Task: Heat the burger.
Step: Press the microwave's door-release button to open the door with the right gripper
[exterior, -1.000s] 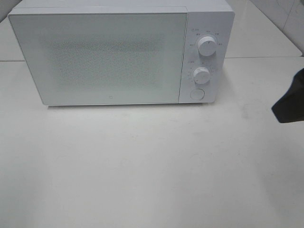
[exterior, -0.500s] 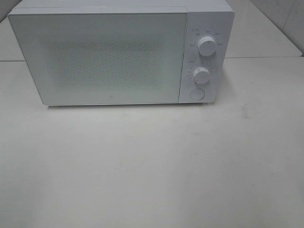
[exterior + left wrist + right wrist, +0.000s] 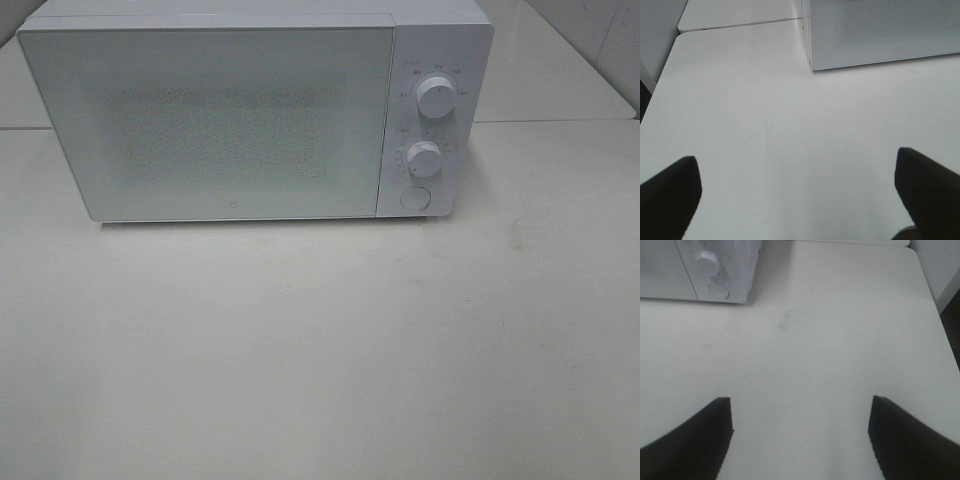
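The burger is out of view in every frame. A white microwave (image 3: 250,110) stands at the back of the white table (image 3: 320,350) with its door shut; two round dials (image 3: 436,97) and a round button sit on its right panel. Neither arm shows in the exterior high view. My left gripper (image 3: 797,192) hangs open over bare table off the microwave's front left corner (image 3: 812,62). My right gripper (image 3: 800,432) is open too, over bare table off the microwave's front right corner (image 3: 735,290). Nothing lies between either pair of fingers.
The tabletop is made of joined white panels with a seam (image 3: 560,121) level with the microwave's right side. A tiled wall (image 3: 600,40) rises at the back right. The table's right edge (image 3: 932,305) shows in the right wrist view, its left edge (image 3: 662,80) in the left wrist view.
A dark part of the right arm at the right edge of the exterior high view a second ago has withdrawn out of that view. The microwave has not moved.
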